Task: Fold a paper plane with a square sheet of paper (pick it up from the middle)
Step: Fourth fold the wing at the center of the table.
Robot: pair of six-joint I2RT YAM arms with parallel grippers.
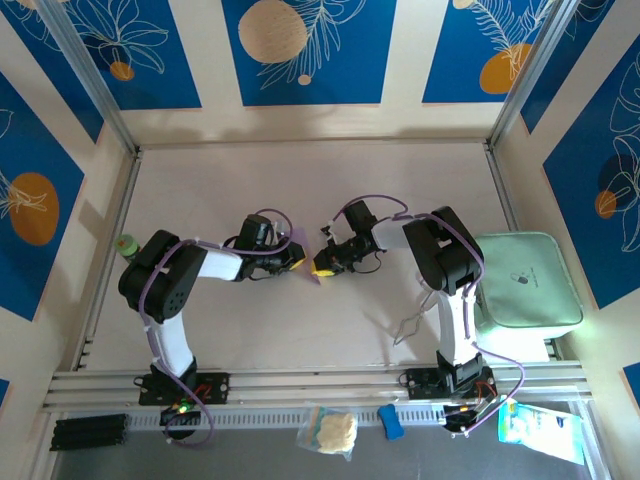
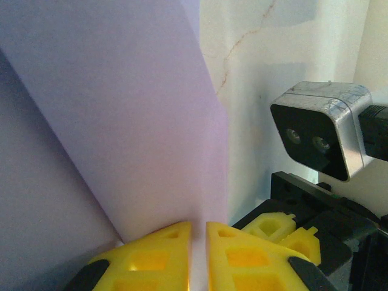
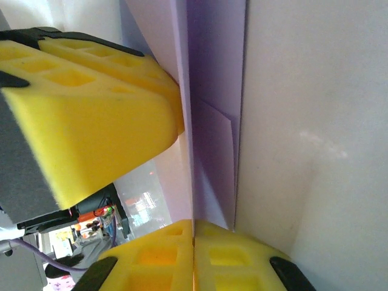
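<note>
The lavender square sheet of paper (image 1: 303, 243) is folded into layers and held off the table between both arms at the centre. My left gripper (image 1: 291, 258) is slightly open close to it. In the left wrist view the paper (image 2: 121, 121) stands behind the parted yellow fingertips of the left gripper (image 2: 199, 242). My right gripper (image 1: 322, 265) is shut on the sheet's other side. In the right wrist view the folded layers (image 3: 212, 109) run up from the pressed-together tips of the right gripper (image 3: 194, 242). Whether it has the paper plane's shape I cannot tell.
A mint-green case (image 1: 525, 280) sits at the right edge beside the right arm. A small green object (image 1: 127, 245) stands at the left wall. A thin wire piece (image 1: 410, 325) lies near the right arm's base. The left gripper's fingers (image 3: 91, 109) hang close beside the right gripper.
</note>
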